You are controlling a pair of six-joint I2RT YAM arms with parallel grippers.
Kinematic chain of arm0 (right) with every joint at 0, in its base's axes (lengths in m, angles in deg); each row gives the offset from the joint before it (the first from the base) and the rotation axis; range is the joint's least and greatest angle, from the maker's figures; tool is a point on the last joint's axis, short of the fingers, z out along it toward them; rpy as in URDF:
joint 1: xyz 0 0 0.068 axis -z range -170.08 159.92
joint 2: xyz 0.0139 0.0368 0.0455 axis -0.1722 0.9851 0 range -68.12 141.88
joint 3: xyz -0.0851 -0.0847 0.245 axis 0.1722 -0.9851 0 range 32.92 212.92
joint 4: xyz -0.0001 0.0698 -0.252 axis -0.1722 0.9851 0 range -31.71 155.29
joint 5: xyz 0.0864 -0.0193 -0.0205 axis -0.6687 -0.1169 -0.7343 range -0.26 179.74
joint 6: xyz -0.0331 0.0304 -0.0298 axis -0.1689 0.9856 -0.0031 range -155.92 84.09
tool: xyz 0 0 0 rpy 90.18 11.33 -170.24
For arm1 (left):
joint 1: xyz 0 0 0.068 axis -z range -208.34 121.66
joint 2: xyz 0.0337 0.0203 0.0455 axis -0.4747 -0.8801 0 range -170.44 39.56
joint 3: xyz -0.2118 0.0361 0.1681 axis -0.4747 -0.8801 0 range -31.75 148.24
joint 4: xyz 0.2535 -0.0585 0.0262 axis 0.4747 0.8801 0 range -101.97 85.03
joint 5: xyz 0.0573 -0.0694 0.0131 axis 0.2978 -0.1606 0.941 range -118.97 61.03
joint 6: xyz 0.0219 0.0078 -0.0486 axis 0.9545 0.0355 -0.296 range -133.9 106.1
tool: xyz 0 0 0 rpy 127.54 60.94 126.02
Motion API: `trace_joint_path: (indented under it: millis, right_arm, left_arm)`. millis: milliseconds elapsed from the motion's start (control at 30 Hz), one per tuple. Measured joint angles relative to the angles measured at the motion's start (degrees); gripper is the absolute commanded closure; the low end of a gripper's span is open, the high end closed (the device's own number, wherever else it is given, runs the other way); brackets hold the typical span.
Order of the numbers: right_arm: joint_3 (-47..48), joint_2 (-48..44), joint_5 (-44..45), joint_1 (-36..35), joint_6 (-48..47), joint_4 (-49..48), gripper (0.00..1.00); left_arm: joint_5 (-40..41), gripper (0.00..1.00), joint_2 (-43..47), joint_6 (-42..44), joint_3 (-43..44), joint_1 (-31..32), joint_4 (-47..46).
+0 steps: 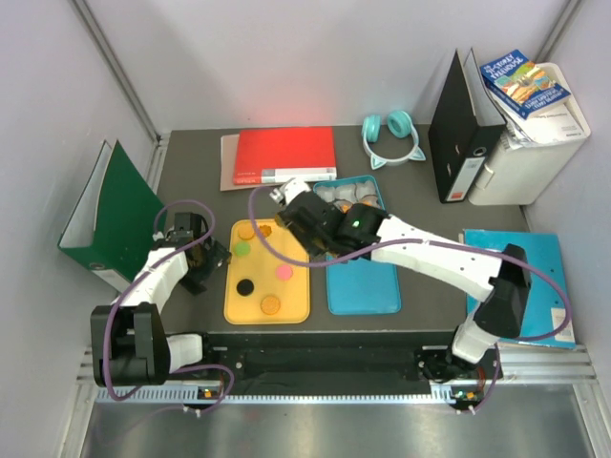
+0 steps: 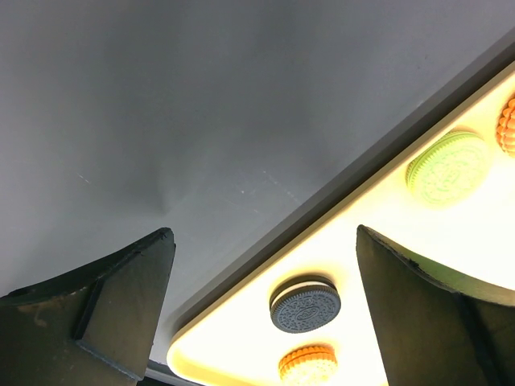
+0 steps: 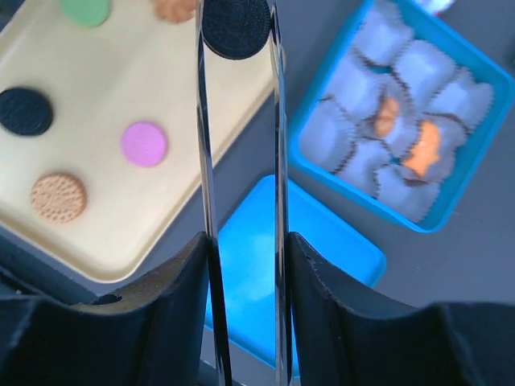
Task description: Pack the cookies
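Several cookies lie on the yellow tray: green, pink, black and orange-tan. My right gripper is shut on metal tongs, and their tips pinch a black cookie in the air over the tray's far right corner. To the right stands the blue box of paper cups, two of which hold orange cookies. My left gripper is open and empty at the tray's left edge, near a black cookie.
The blue lid lies right of the tray, under my right arm. A red book, headphones and a black binder line the back. A green binder stands at the left, and a blue folder lies at the right.
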Motion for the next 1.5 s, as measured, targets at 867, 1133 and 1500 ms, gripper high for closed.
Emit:
trace_joint_path:
  millis: [867,1133,1500]
  right_arm:
    - [-5.57,-1.09,-1.44,19.23,1.75,-2.29,0.59]
    - [-7.54,-0.39,-3.72,19.3,2.67,-3.76,0.59]
    - [-9.07,0.13,-3.98,19.3,3.19,-4.17,0.5]
  left_arm:
    - [-1.51,0.02,-1.86,0.02,0.0,-0.02,-0.79]
    - [-1.97,0.02,-2.03,0.02,-0.22,-0.02,-0.83]
    - [-2.16,0.02,-2.25,0.02,-0.33,-0.02,-0.85]
